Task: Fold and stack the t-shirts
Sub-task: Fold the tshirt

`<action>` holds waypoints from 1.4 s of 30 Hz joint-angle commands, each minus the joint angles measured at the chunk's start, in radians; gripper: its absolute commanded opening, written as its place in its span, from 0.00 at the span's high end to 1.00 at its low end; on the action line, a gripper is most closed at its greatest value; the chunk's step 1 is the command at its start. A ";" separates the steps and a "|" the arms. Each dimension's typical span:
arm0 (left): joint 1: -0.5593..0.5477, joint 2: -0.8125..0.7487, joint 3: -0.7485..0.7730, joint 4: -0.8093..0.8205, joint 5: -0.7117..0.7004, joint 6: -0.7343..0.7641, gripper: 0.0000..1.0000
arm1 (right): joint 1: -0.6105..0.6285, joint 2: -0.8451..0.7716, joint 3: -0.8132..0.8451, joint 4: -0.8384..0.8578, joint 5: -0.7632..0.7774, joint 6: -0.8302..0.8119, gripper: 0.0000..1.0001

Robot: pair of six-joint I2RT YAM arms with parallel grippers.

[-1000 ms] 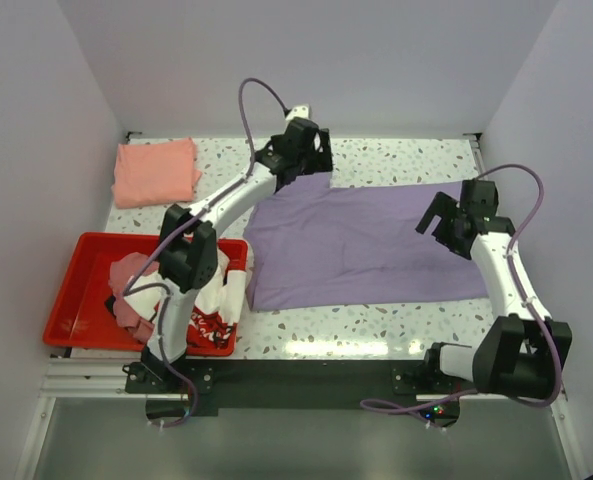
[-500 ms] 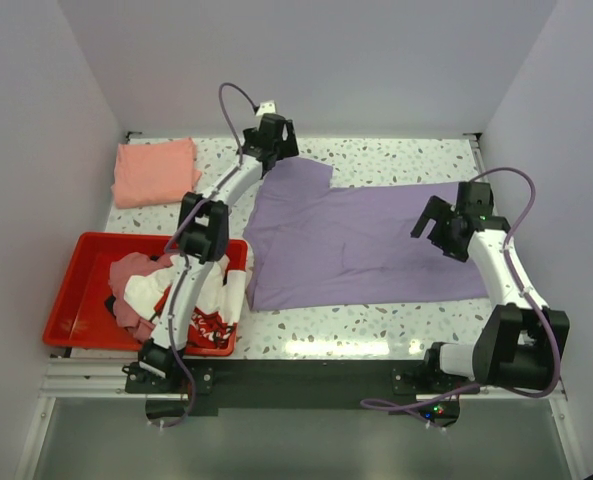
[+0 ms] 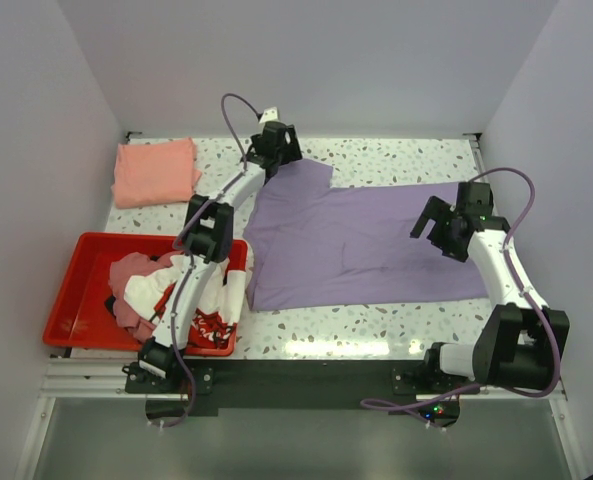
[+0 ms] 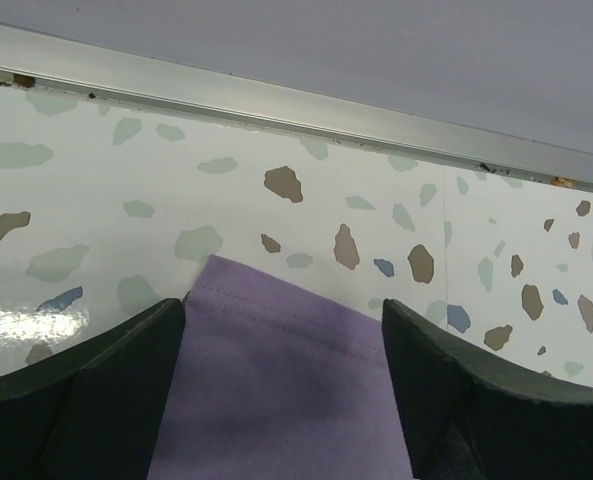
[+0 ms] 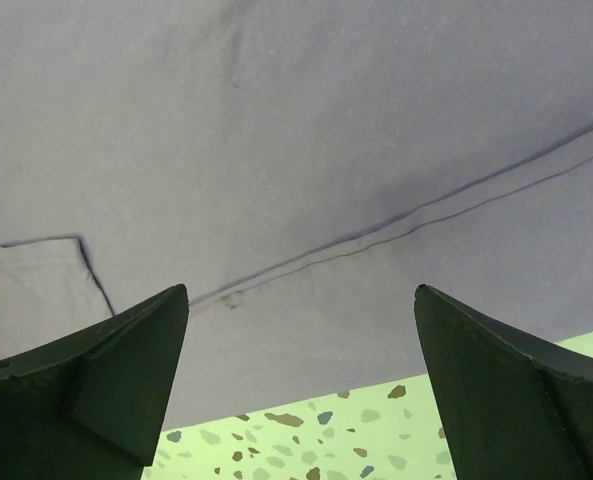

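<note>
A lavender-purple t-shirt (image 3: 361, 240) lies spread flat across the middle of the table. My left gripper (image 3: 278, 152) is at its far left sleeve, open. In the left wrist view the stitched sleeve corner (image 4: 276, 350) lies flat between the fingers of that gripper (image 4: 281, 335). My right gripper (image 3: 439, 228) hovers over the shirt's right part, open and empty. In the right wrist view the right gripper (image 5: 301, 310) has grey-looking cloth (image 5: 296, 150) and a seam below it. A folded salmon-pink t-shirt (image 3: 156, 172) lies at the back left.
A red plastic tray (image 3: 71, 300) sits at the front left, holding crumpled shirts, white with red print (image 3: 216, 295) and dusty pink (image 3: 131, 300). Metal rail (image 4: 296, 105) and walls bound the table at the back and sides.
My left gripper has swung left along the back of the shirt to the far sleeve corner. The right gripper has shifted only slightly. The shirt lies as before.
</note>
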 commanded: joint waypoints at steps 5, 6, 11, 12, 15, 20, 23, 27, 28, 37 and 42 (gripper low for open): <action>0.003 0.026 0.032 -0.005 0.032 -0.036 0.35 | 0.001 -0.005 -0.004 0.026 -0.016 -0.016 0.01; 0.000 0.023 0.028 -0.018 0.029 -0.033 0.38 | 0.003 -0.006 -0.004 0.027 -0.016 -0.016 0.01; -0.017 0.004 0.019 -0.080 -0.023 -0.015 0.51 | 0.003 -0.005 -0.010 0.029 -0.021 -0.016 0.01; -0.020 0.001 0.017 -0.101 -0.029 -0.009 0.52 | 0.001 -0.006 -0.010 0.030 -0.021 -0.016 0.01; -0.024 0.001 0.020 -0.124 -0.016 -0.003 0.61 | 0.001 -0.006 -0.015 0.035 -0.028 -0.016 0.01; -0.024 0.003 0.019 -0.130 -0.016 -0.016 0.96 | 0.001 -0.006 -0.016 0.035 -0.035 -0.016 0.01; -0.024 -0.009 0.002 -0.123 -0.016 -0.007 1.00 | 0.001 -0.008 -0.019 0.035 -0.033 -0.016 0.01; -0.024 -0.072 -0.081 -0.046 0.006 0.022 1.00 | 0.001 0.003 -0.013 0.035 -0.033 -0.016 0.01; -0.026 -0.109 -0.098 -0.034 0.001 0.026 1.00 | 0.003 0.007 -0.004 0.033 -0.027 -0.016 0.01; -0.064 -0.278 -0.306 0.147 0.075 0.164 1.00 | 0.001 0.173 0.206 -0.060 0.097 0.015 0.01; -0.066 -0.304 -0.394 0.255 0.173 0.207 1.00 | -0.002 0.322 0.381 -0.085 0.272 0.073 0.01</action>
